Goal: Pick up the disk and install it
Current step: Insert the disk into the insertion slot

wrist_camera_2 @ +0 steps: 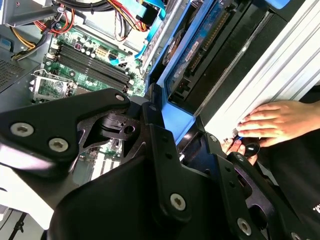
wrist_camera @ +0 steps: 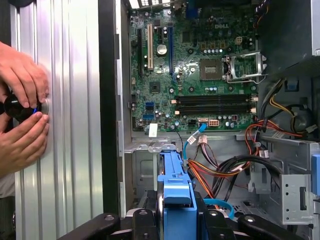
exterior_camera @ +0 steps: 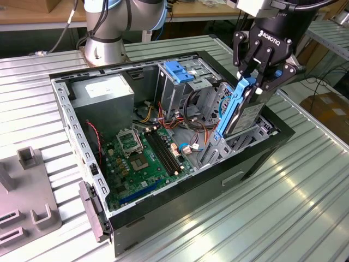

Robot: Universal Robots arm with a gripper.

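**Exterior view.** The gripper (exterior_camera: 259,76) hangs over the exterior view's right end of the open computer case (exterior_camera: 180,204), which lies on the ribbed metal bench (exterior_camera: 283,207). Its fingers (exterior_camera: 240,57) are closed on the upper end of the disk (exterior_camera: 241,112). The disk is held steeply tilted, with its lower end inside the case's drive bay (exterior_camera: 234,144), beside the motherboard (exterior_camera: 144,155).

**Second wrist view.** Black gripper links occupy the foreground. The disk's blue rail (wrist_camera_2: 177,117) runs away from them into the bay. A person's hand (wrist_camera_2: 277,122) rests on the bench outside the case.

**First wrist view.** The blue rail (wrist_camera: 175,185) sits clamped between the fingers, near the cables (wrist_camera: 225,165) and the motherboard (wrist_camera: 200,60). One hand (wrist_camera: 22,75) and another (wrist_camera: 20,142) pinch a small black knob (wrist_camera: 14,107) at the bench (wrist_camera: 65,125).
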